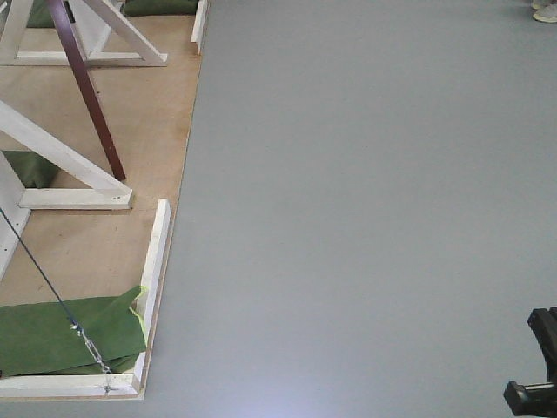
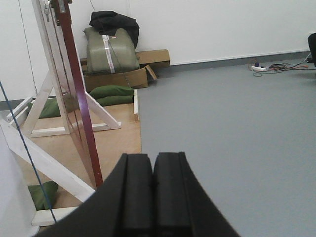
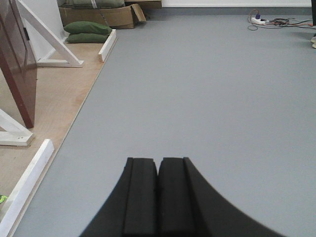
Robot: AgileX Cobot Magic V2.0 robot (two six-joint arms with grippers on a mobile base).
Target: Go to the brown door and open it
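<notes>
The brown door (image 1: pixel 87 87) stands on a plywood platform at the left, seen from above as a thin reddish-brown strip. In the left wrist view the brown door (image 2: pixel 83 108) is edge-on, glossy, ahead and to the left of my left gripper (image 2: pixel 152 157), well apart from it. My left gripper is shut with nothing in it. In the right wrist view the brown door (image 3: pixel 17 64) shows at the far left edge. My right gripper (image 3: pixel 158 160) is shut and empty over grey floor. The door's handle is not visible.
White wooden braces (image 1: pixel 65 165) and green sandbags (image 1: pixel 61 335) sit on the plywood platform (image 1: pixel 96 252), edged by a white rail (image 1: pixel 157 261). Cardboard boxes and an olive bag (image 2: pixel 111 49) lie by the far wall. Grey floor (image 1: pixel 365 218) spreads right. A power strip (image 2: pixel 257 68) lies far off.
</notes>
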